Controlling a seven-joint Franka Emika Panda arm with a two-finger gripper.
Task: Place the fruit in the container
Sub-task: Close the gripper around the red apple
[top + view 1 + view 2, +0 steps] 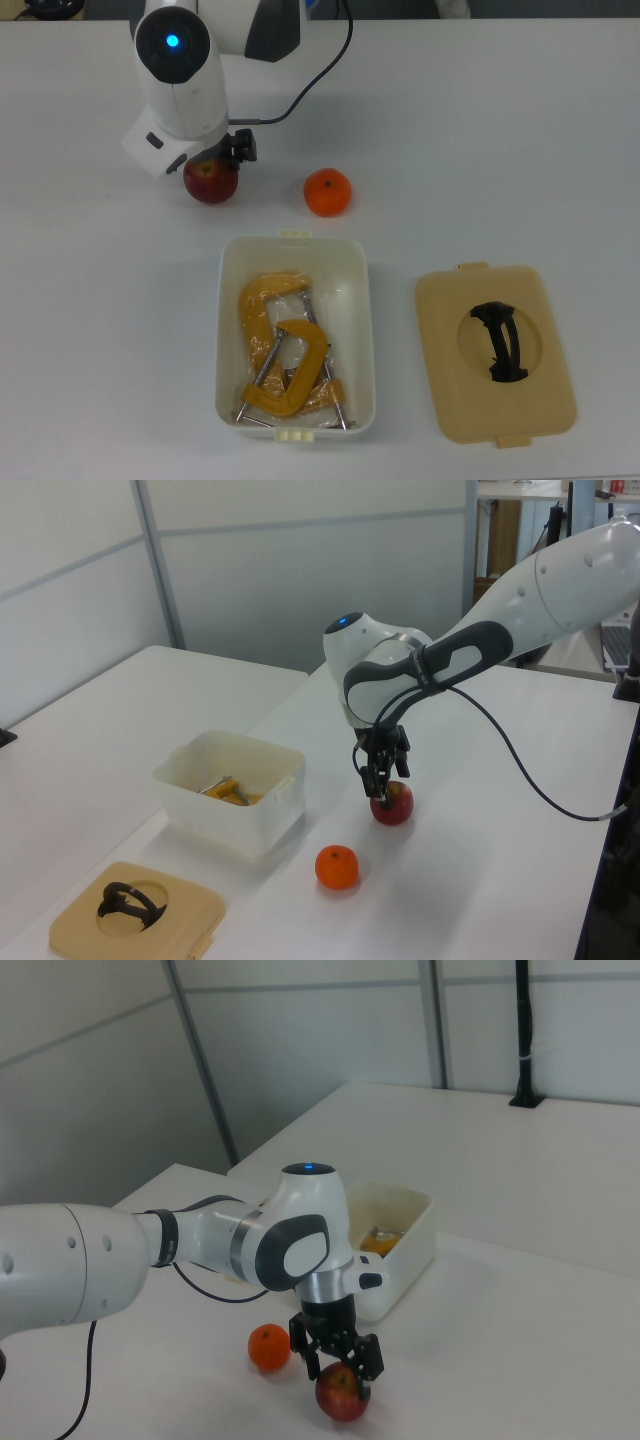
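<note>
The dark red apple [212, 186] lies on the white table to the top view's left of the orange citrus [327, 192]. My gripper [338, 1368] has come down onto the apple [342, 1398], open, with one finger on each side of its top. In the left view the fingers [372, 778] reach the apple [395, 806], and the citrus [337, 867] sits nearer the camera. The white container [366, 330] stands just below both fruits in the top view. The arm's wrist hides the apple's upper half in the top view.
Yellow-orange C-clamps [285, 350] lie inside the container. A flat tan lid [495, 390] with a black handle rests at the top view's right of the container. The arm's cable [520, 770] hangs over the table behind the apple.
</note>
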